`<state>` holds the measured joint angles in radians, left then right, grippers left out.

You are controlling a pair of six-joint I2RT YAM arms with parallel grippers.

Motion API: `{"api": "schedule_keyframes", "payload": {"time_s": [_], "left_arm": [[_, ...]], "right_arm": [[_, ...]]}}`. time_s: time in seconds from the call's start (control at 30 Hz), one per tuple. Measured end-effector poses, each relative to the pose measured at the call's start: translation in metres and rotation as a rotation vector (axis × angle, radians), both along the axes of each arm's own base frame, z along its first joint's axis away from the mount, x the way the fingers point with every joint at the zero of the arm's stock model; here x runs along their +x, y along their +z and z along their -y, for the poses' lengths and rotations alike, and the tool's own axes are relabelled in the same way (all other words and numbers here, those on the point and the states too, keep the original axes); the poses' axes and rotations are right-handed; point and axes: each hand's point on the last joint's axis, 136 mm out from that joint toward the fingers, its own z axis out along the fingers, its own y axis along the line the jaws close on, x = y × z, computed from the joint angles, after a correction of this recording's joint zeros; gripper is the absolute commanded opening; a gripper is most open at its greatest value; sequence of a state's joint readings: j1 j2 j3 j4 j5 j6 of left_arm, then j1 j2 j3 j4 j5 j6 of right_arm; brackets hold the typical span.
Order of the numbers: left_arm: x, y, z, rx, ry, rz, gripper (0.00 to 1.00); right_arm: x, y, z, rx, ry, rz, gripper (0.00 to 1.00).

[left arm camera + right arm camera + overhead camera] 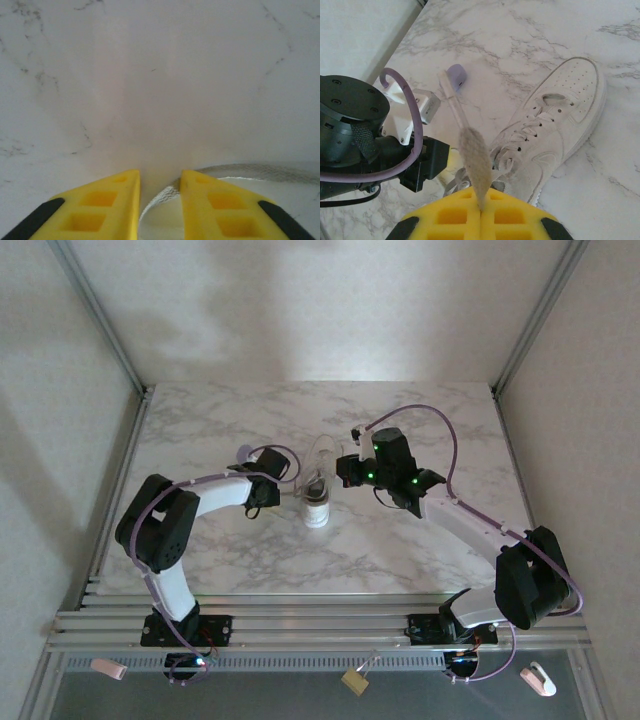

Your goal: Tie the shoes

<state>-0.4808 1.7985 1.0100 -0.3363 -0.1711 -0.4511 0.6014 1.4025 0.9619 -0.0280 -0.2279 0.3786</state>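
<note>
Plainly, the right gripper (481,202) had its yellow jaws pressed together on a white lace (474,157), which ran up out of the pinch and passed just beside the heel end of the sneaker (555,125). The left gripper (160,176) held its jaws apart. A flat stretch of lace curved loosely through the gap, lying in it rather than squeezed.

The lace looked soft, limp and thin. It would probably fold wherever it was bent and could slip from smooth pads, so a firm pinch partway along a free run seemed the place to take it. The sneaker itself looked light and would likely slide on the marble table (430,420) under a hard tug on the lace.

It was a small white low-top with a perforated toe, a dark grey opening and criss-crossed lacing, with a loose loop trailing beyond its heel. From above, it lay between the two grippers, toe away from the arm bases. A small purple object (456,76) sat level with its toe end, on the left arm's side.
</note>
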Motion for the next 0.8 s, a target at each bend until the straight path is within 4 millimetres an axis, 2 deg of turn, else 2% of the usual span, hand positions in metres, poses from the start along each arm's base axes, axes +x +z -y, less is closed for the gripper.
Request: {"api": "schedule_keyframes", "payload": {"time_s": [0.13,0.3,0.5,0.63,0.8], "left_arm": [[-0.007,0.0,0.002,-0.039,-0.001,0.008,0.04],[-0.016,0.008,0.0,-0.06,0.004,0.012,0.0],[-0.01,0.045,-0.011,-0.048,0.04,0.11,0.0],[-0.004,0.063,-0.025,-0.028,0.089,0.173,0.0],[-0.003,0.062,-0.044,0.009,0.141,0.182,0.0]], "right_arm": [[-0.001,-0.003,0.001,-0.01,-0.003,-0.012,0.0],[-0.001,-0.002,0.005,-0.024,-0.02,-0.013,0.0],[0.0,0.011,0.009,-0.021,-0.04,0.013,0.0],[0.003,0.017,0.03,-0.072,-0.137,0.037,0.0],[0.009,0.011,0.076,-0.207,-0.336,0.037,0.0]]}}
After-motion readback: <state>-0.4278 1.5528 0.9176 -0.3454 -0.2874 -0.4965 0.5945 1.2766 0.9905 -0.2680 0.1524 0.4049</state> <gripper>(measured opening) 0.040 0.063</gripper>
